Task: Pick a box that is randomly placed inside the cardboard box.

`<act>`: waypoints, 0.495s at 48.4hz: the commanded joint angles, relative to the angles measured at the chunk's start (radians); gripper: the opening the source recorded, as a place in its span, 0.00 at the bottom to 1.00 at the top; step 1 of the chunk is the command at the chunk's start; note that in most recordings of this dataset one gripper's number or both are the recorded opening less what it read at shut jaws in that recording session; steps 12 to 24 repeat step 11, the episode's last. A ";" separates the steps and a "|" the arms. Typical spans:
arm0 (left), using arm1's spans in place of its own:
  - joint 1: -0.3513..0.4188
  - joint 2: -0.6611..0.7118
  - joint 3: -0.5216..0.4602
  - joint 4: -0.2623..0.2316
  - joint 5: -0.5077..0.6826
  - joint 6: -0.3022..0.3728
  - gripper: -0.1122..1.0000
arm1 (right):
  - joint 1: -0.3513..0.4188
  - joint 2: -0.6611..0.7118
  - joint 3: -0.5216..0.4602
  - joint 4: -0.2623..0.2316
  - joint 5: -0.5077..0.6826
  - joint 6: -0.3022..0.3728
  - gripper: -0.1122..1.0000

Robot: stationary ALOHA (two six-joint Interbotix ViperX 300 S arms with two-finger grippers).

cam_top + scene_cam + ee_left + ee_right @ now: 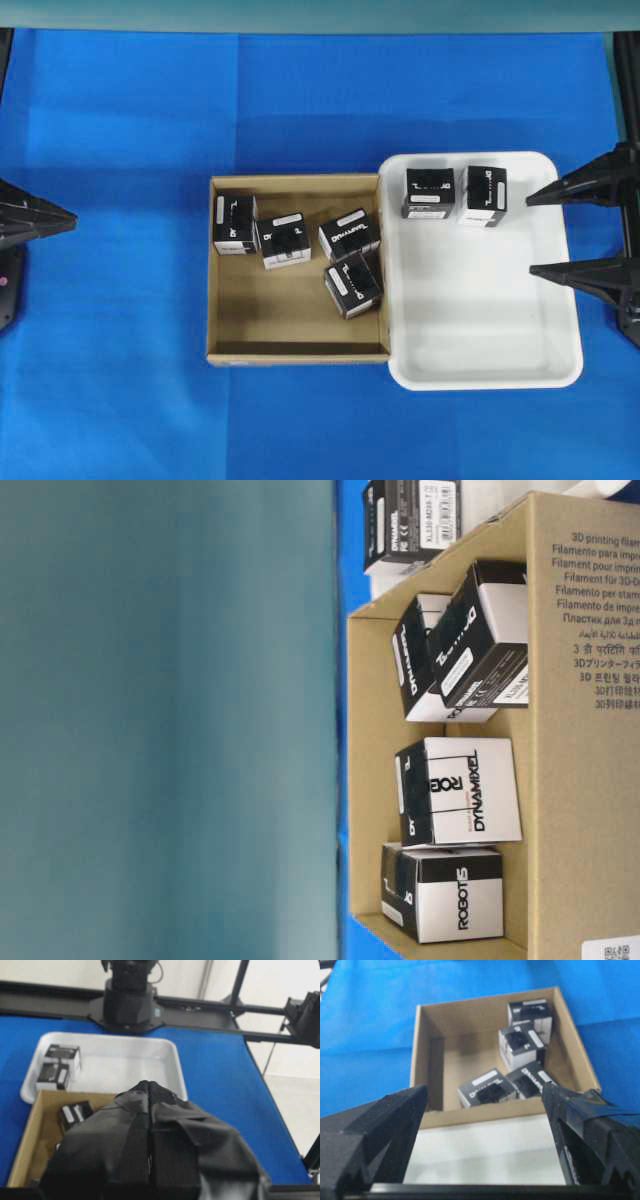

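**Black jaws: one pair wide, one pair closed**

Black right gripper stands spread wide over the white tray's edge, holding nothing. The left gripper is pressed together, empty. Four black boxes lie inside the cardboard box.

Matte black left gripper wrapped in creased black tape, right gripper with rough-textured, pointed black jaws
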 commanded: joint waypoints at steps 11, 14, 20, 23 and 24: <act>-0.002 0.005 0.000 0.003 -0.005 0.000 0.04 | -0.002 0.002 0.003 -0.002 -0.011 -0.002 0.95; -0.002 0.005 0.000 0.003 -0.005 0.000 0.04 | -0.002 0.002 0.003 -0.002 -0.011 -0.002 0.95; -0.002 0.005 0.000 0.003 -0.005 0.000 0.04 | -0.002 0.002 0.003 -0.002 -0.011 -0.002 0.95; -0.002 0.005 0.000 0.003 -0.005 0.000 0.04 | -0.002 0.002 0.003 -0.002 -0.011 -0.002 0.95; -0.002 0.005 0.000 0.003 -0.005 0.000 0.04 | -0.002 0.002 0.003 -0.002 -0.011 -0.002 0.95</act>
